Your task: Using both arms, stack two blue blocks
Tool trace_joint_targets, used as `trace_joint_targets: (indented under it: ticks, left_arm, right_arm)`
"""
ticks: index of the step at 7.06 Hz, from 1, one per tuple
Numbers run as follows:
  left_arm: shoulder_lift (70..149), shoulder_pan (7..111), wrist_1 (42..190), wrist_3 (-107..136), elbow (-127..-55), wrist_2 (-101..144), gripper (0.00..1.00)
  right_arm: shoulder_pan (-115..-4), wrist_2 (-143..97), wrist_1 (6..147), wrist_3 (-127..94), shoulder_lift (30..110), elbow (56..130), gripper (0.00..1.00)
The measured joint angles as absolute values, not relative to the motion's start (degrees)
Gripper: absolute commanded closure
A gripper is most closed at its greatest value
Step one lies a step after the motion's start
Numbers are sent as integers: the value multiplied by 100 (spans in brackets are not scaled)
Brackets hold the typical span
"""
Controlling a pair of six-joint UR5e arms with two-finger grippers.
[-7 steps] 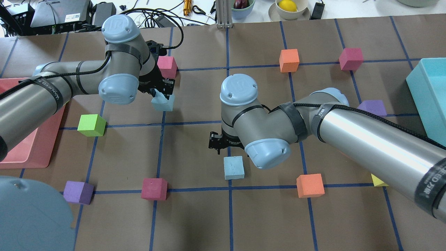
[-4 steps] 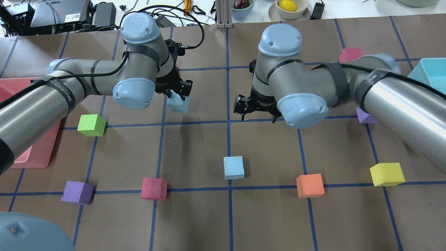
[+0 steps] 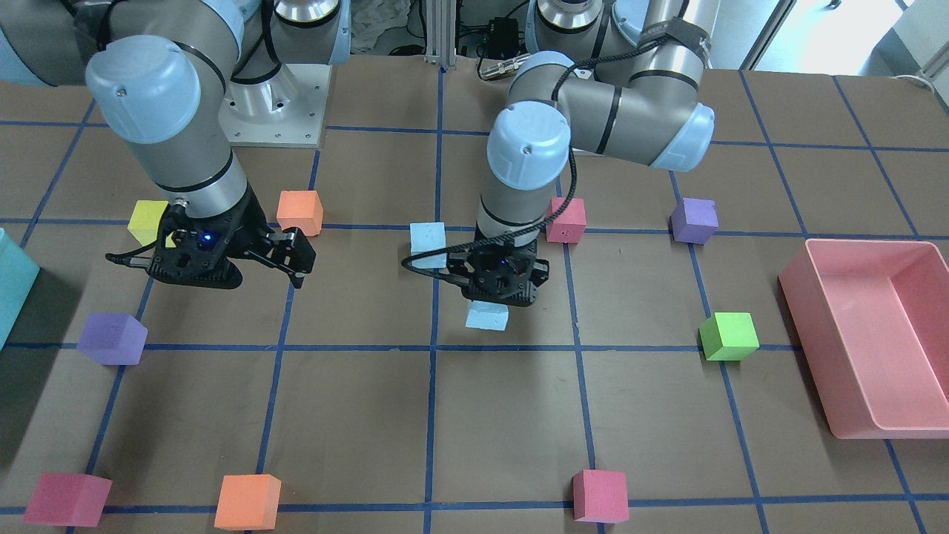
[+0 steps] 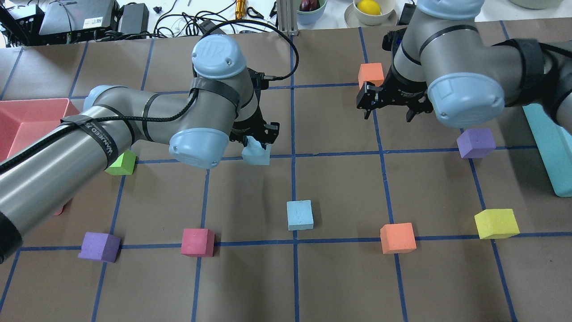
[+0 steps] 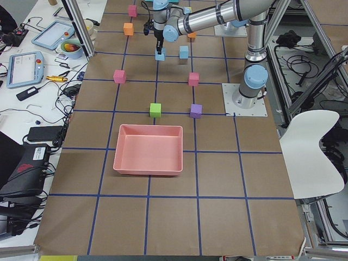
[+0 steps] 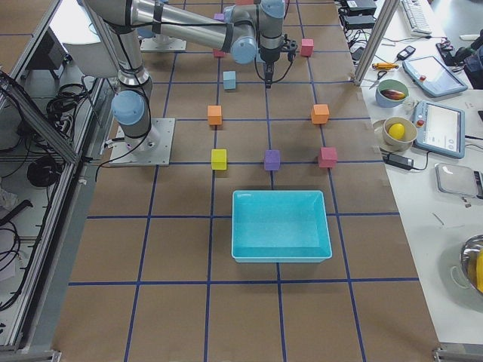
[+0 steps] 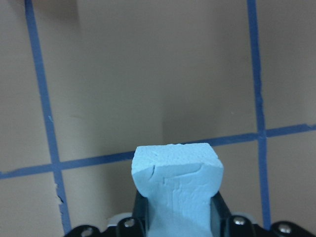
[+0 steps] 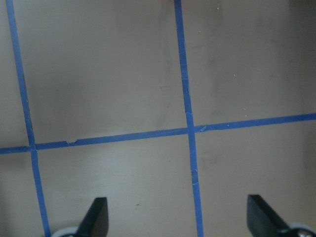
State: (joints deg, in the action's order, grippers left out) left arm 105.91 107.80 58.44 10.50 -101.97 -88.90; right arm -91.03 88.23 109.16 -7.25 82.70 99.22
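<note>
Overhead exterior: the held blue block (image 4: 256, 154) is clamped in the left fingers (image 4: 269, 133), aloft beyond the resting blue block (image 4: 300, 214); the right fingers (image 8: 97, 216) are spread wide, empty. Released off-centre, it could be toppled off.

Brown-papered table (image 4: 348, 281), blue tape grid (image 4: 295, 277), white chair (image 5: 318, 152) nearby, cluttered white bench (image 6: 453, 226) alongside.
</note>
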Motion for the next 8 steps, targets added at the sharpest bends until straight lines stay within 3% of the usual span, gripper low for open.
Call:
trace_joint_targets:
  ticks: [3, 8]
  left_arm:
    - [10122, 11351, 5961, 1659, -10660, -8839, 100]
    - [10081, 11666, 5877, 2425, -10942, -8473, 100]
  right_arm:
    - [-9072, 9243, 9388, -643, 8423, 8844, 0]
    - [-9029, 8944, 9290, -613, 8478, 8557, 0]
